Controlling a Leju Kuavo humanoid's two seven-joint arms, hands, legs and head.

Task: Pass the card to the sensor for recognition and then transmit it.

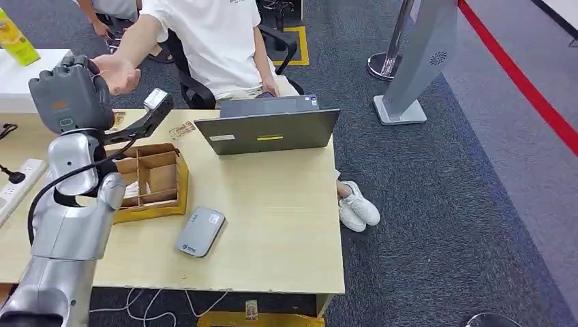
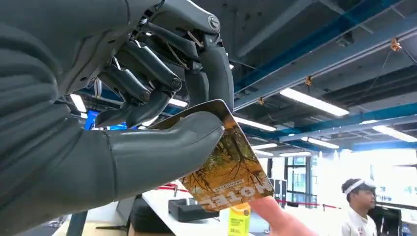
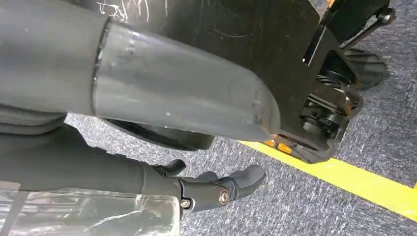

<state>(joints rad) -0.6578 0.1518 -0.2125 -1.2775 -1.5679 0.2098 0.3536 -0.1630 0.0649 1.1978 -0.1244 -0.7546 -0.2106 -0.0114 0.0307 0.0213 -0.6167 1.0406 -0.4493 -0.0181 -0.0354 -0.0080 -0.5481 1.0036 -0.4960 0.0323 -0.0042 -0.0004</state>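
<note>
Left hand [image 1: 68,95] raised at upper left of the head view, gripping the card [image 2: 227,166] between thumb and dark fingers [image 2: 147,73]; card seen in the left wrist view at centre, yellow-brown with printed lettering, lower edge touching a person's fingertip [image 2: 275,219] at bottom right of centre. Person's hand [image 1: 119,73] open just beside the left hand at upper left of the head view. Sensor [image 1: 200,231], grey and flat, lying on the tabletop [image 1: 279,225] at lower centre-left, well apart from the card. Wooden box [image 1: 153,180] with compartments left of centre, laptop [image 1: 269,129] above it toward centre. Right hand [image 3: 211,189] hanging over grey carpet in the right wrist view, fingers loosely apart, holding nothing.
</note>
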